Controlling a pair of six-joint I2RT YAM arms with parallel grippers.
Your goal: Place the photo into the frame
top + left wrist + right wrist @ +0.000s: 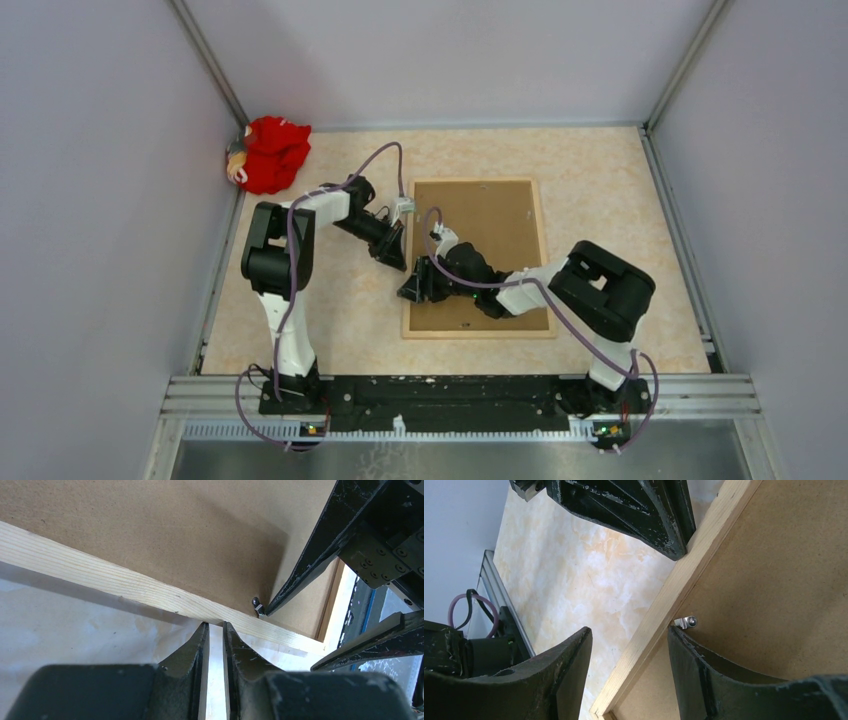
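Centrally on the pale marbled table (600,180), the thin light-wood rectangular picture frame (480,333) is laid back-up, filled by a plain brown cardboard backing board (490,225); its left rail is met by the left fingers (192,650), nearly together; that rail is straddled by the right fingers (569,670), spread apart beside a small metal tab (686,622).

I see the frame (470,181) lying flat about mid-desk, slightly toward the right edge, long sides running from near edge to far edge. It is thin pale wood, back up, with a brown board (490,220) filling its opening and a small metal clip (687,622) at the inner side of its left rail.
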